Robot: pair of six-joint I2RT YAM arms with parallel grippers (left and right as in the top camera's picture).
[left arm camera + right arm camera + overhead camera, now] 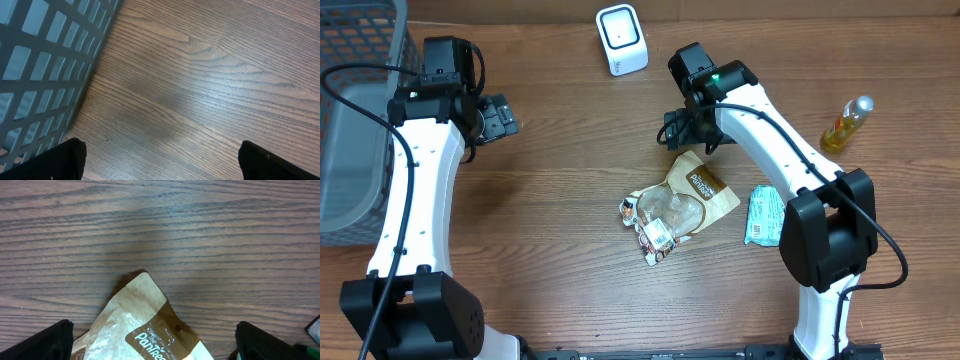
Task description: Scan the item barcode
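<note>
Brown paper snack pouch (145, 330) with white lettering lies on the wooden bench (160, 230), its corner below the right fingers (47, 342), which are spread wide and empty. The left fingers (60, 160), equally wide, hold nothing just beside the grey plastic basket (45, 65).
</note>
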